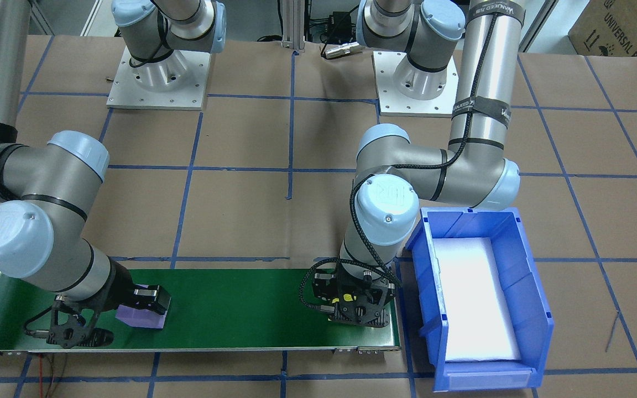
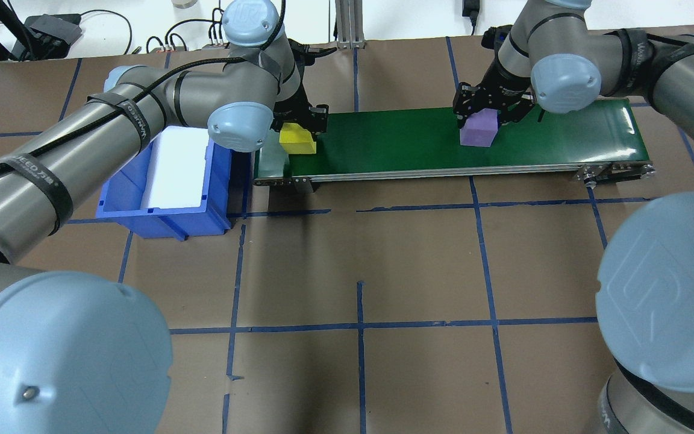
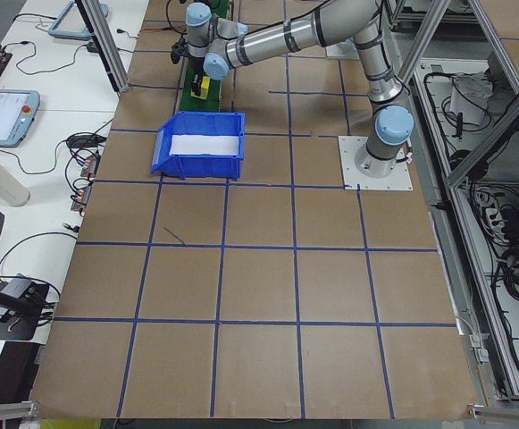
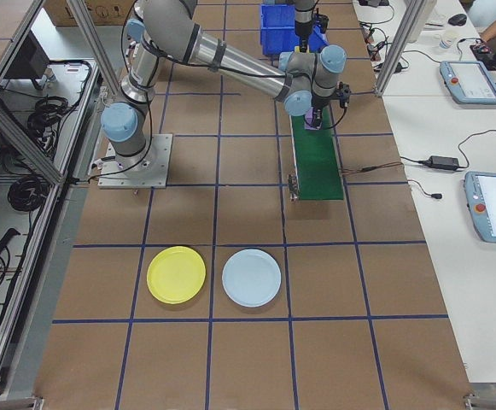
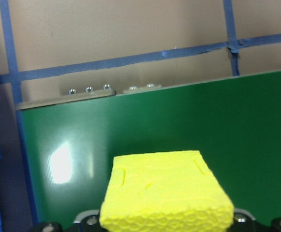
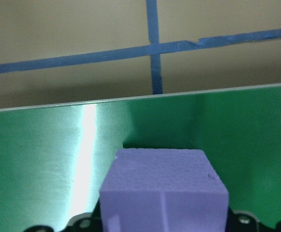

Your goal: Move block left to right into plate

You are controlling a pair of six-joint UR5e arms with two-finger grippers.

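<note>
Front-facing view: left end effector (image 1: 358, 309) low over the near-bin end of the green conveyor belt (image 1: 230, 304), a bit of yellow showing between its fingers; blue bin (image 1: 479, 298) just beside it. Right end effector (image 1: 78, 326) at the opposite belt end, purple foam block (image 1: 140, 318) touching it on the inner side. Brown paper-covered bench (image 1: 252, 215) with blue tape grid.

Overhead view: left end effector (image 2: 299, 123) letting go of the yellow foam block (image 2: 297, 140), block at belt (image 2: 443, 138) level, whether resting or lifted can't tell. Bin (image 2: 166, 175) beside the end effector, white liner inside. Right end effector (image 2: 487, 111) gripping the purple block (image 2: 478, 128) from above, farther along the belt, well apart from the left one.

Left side view: far, small; left arm reaches over the bin (image 3: 198, 143) to the belt end, yellow block (image 3: 203, 86) just visible beneath it.

Right side view: yellow plate (image 4: 176, 274) on the bench, well apart from both end effectors, beyond the belt's (image 4: 318, 162) near end; a pale blue plate (image 4: 251, 278) just beside it. Both plates bare. Purple block (image 4: 313, 120) under the near arm's wrist.

Left wrist view: yellow block (image 5: 165, 191) right at the end effector, belt (image 5: 179, 130) below, belt edge with screws beyond.

Right wrist view: purple block (image 6: 163, 191) held at the end effector, over the belt (image 6: 58, 159), tape lines beyond.
</note>
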